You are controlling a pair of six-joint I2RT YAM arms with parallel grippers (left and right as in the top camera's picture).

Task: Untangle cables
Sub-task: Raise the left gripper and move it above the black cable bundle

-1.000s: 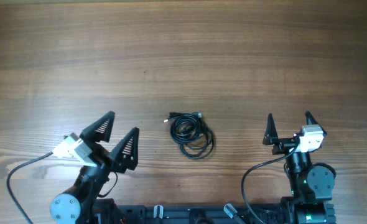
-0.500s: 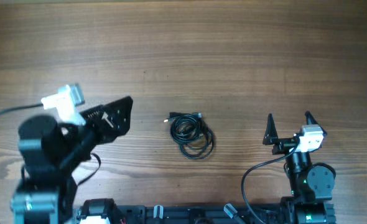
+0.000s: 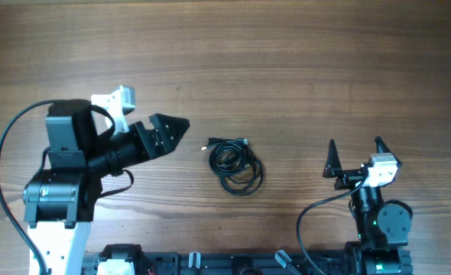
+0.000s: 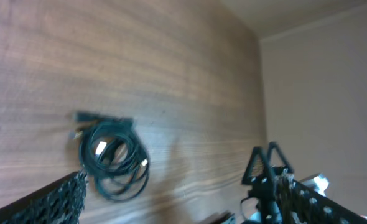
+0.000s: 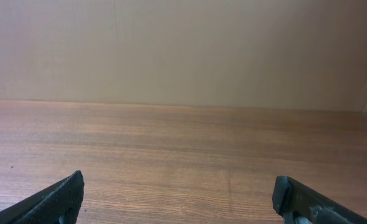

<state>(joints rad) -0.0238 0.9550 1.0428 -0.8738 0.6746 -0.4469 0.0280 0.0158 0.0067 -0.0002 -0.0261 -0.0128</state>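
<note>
The right gripper (image 3: 355, 143) stood closest to the robot base at the right side of the wooden table (image 3: 287, 61), jaws spread wide and holding nothing. The left gripper (image 3: 176, 127) was positioned at the left, jaws likewise spread and empty, pointing toward the cables (image 3: 235, 163). The cables lay as one coiled black bundle at mid-table, between both grippers and apart from each.
</note>
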